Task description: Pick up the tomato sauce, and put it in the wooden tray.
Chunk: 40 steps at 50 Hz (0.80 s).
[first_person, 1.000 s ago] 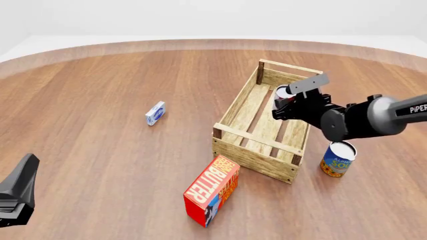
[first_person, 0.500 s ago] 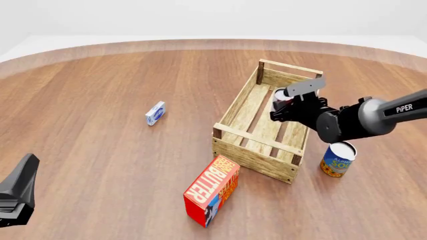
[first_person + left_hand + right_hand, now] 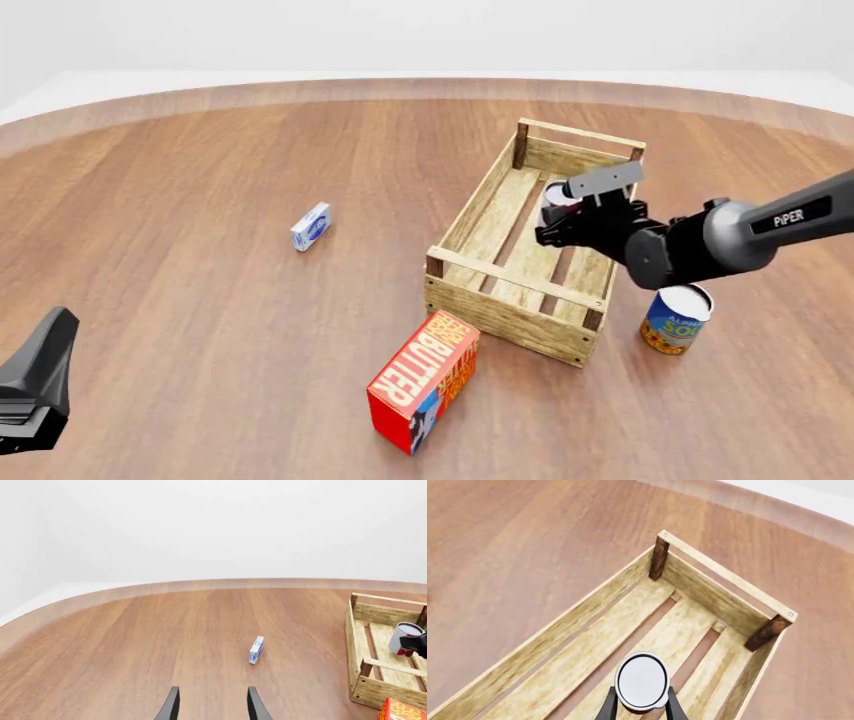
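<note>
The tomato sauce (image 3: pixel 561 195) is a small can, held by the right claw (image 3: pixel 567 215) above the inside of the wooden tray (image 3: pixel 514 300), toward its far end. In the right wrist view the two fingers (image 3: pixel 610 707) press on opposite sides of the can (image 3: pixel 642 680), whose silvery round lid faces the camera, and the slats of the tray (image 3: pixel 560 640) lie below it. I cannot tell for sure if the can already touches the floor of the tray; it seems a little above it. I judge the can to be stiff and not fragile, so a firm squeeze will not hurt it, and it is probably light enough for this small claw. Its wall is smooth and round, however, so it may slip or turn between flat fingers. The best place to hold it is on the middle of the side wall, across the full width, as the claw does now, and not at the rim. When released it should stand on its flat bottom, set down low so it does not tip or roll. The left claw (image 3: pixel 210 705) hangs spread and empty, well apart over the bench (image 3: pixel 200 200). A blue and yellow can (image 3: pixel 675 318) stands just outside the tray.
</note>
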Available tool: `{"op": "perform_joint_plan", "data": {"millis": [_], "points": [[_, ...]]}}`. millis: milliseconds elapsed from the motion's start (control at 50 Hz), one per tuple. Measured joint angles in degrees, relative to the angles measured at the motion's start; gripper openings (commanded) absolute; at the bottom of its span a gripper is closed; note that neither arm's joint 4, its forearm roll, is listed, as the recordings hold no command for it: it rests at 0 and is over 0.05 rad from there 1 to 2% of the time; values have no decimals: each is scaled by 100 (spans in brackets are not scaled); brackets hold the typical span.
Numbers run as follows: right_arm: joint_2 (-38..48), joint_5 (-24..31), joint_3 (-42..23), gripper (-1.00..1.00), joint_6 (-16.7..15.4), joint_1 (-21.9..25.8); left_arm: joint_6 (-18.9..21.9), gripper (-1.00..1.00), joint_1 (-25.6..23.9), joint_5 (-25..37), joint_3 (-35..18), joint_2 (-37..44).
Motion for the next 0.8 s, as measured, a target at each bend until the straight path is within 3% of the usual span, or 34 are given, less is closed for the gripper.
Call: {"op": "perform_joint_plan", "data": {"millis": [800], "points": [[300,-90,-160,-100,63,6,0,100,0,0,0,0]]}}
